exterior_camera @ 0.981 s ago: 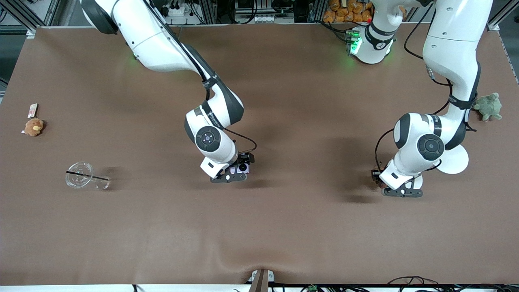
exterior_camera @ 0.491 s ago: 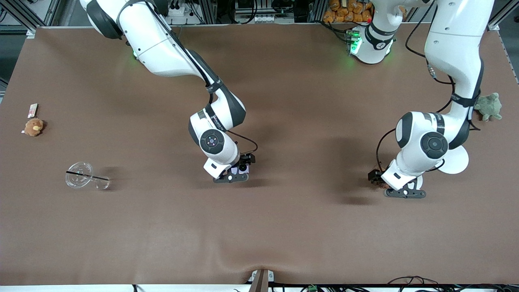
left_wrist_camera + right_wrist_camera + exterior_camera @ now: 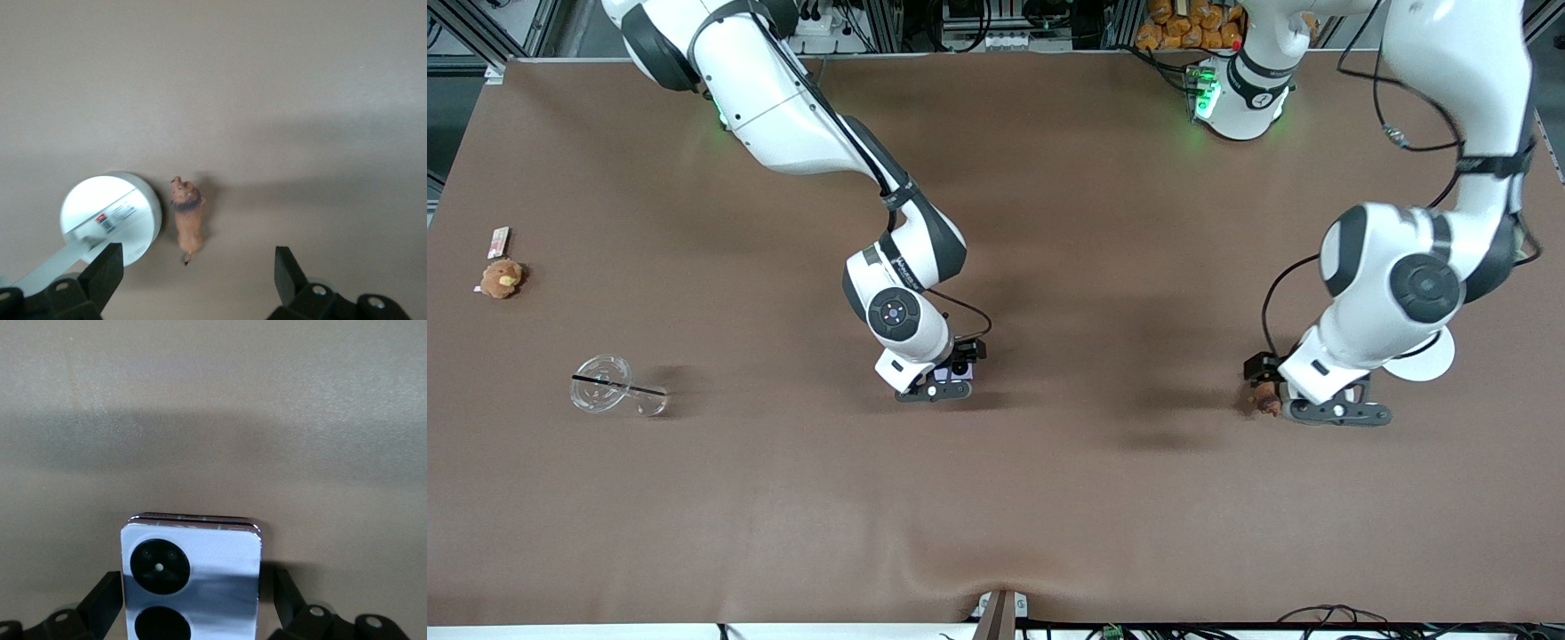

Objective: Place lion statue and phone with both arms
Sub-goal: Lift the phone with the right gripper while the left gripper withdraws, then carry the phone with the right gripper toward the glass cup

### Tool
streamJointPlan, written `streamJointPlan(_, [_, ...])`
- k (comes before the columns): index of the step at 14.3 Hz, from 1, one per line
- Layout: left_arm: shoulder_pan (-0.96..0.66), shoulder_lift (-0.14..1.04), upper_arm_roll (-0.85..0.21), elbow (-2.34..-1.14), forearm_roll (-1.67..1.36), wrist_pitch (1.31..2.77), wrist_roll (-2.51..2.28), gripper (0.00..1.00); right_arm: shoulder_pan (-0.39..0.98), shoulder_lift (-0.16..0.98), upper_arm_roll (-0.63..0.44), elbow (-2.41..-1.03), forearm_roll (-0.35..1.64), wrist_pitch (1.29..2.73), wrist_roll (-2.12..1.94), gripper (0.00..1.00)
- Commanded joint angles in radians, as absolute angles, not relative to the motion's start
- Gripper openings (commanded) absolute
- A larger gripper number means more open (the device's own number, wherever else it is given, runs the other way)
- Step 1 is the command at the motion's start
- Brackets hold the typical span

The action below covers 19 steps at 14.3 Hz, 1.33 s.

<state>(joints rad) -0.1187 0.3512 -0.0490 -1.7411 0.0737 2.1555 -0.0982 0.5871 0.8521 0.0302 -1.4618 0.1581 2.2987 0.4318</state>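
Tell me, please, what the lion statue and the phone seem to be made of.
The lion statue looks like hard moulded plastic or resin: matte reddish-brown, with a stiff thin tail. The phone seems glass or glossy plastic on a metal-looking frame: its pale lilac face shows mirror-like reflections, and its edge shines. Neither can be confirmed by sight alone.

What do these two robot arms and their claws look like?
Both arms are glossy white with dark grey joints and round grey caps, thin black cables looping alongside. Green lights glow at the bases. The left gripper and right gripper are black with two stubby fingers.
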Motion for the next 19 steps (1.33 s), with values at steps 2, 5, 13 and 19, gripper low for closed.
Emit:
streamJointPlan(2, [-0.110,0.307,-0.055,-1.559,0.058,1.874,-0.089,1.00,0.612,0.864,0.025,-1.473,0.172,2.356,0.440,1.00])
streamJointPlan(5, [-0.107,0.298,-0.058,-1.399,0.055,1.715,-0.087,1.00,0.612,0.862,0.023,-1.473,0.170,2.365,0.440,0.58])
streamJointPlan(13, [-0.077,0.056,-0.046,-1.401,0.052,1.534,-0.092,1.00,0.594,0.801,0.011,-1.471,0.170,2.298,0.439,0.39])
streamJointPlan(19, [-0.071,-0.047,0.034,-1.525,-0.058,1.532,-0.066,1.00,0.589,0.631,-0.110,-1.471,0.170,2.032,0.436,0.40])
